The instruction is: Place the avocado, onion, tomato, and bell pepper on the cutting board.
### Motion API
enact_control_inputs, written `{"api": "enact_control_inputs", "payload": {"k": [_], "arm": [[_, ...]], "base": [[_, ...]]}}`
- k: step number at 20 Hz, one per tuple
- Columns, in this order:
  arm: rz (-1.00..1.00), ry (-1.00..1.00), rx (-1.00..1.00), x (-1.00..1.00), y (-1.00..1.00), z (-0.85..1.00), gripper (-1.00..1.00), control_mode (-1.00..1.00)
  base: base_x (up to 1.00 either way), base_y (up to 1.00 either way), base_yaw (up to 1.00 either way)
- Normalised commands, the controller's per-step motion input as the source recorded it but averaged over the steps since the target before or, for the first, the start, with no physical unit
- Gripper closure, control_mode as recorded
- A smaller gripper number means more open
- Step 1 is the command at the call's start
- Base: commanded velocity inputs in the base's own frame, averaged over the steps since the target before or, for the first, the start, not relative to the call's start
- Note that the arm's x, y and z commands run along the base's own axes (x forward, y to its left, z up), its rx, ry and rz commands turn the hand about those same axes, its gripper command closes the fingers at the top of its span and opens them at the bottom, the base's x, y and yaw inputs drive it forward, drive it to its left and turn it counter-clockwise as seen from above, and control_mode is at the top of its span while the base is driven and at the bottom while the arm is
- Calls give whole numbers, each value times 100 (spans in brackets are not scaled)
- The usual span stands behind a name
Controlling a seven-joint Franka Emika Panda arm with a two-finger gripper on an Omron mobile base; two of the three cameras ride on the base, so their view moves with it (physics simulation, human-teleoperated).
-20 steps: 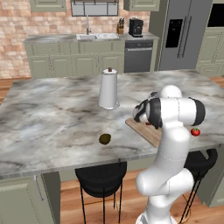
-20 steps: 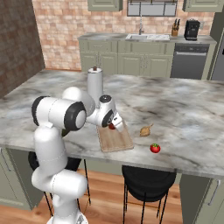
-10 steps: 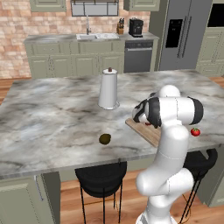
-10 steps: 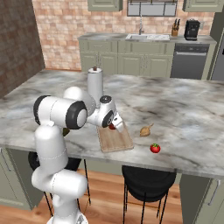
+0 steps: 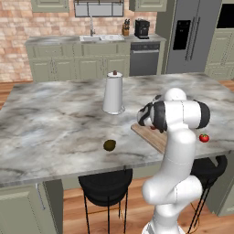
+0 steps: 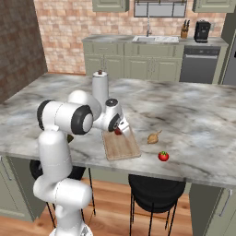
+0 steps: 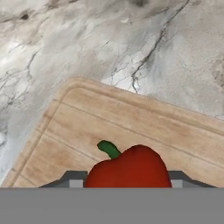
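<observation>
My gripper (image 7: 127, 183) is shut on the bell pepper (image 7: 129, 168), a red fruit with a short green stem, just above the far end of the light wooden cutting board (image 7: 131, 116). In the right base view the gripper (image 6: 119, 130) holds the pepper (image 6: 118, 132) over the far end of the board (image 6: 123, 146). To the board's right, on the marble, lie the tan onion (image 6: 153, 137) and the tomato (image 6: 163, 156). The dark avocado (image 5: 109, 145) lies on the counter left of the board (image 5: 148, 135), and the tomato (image 5: 204, 137) lies right of my arm.
A tall white canister with a dark knob (image 5: 113, 93) stands on the island behind the board. Black stools (image 5: 105, 187) stand under the island's near edge. Bare marble stretches to the left of the avocado.
</observation>
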Motion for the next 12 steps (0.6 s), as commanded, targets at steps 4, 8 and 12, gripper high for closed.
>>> {"api": "enact_control_inputs", "payload": {"k": [4, 8, 12], "arm": [[0, 0, 0, -1, 6, 0, -100, -100], [0, 0, 0, -22, 0, 4, -100, -100], [0, -2, 0, -35, 0, 30, -100, -100]], "base": [[0, 0, 0], [0, 0, 0], [0, 0, 0]]}}
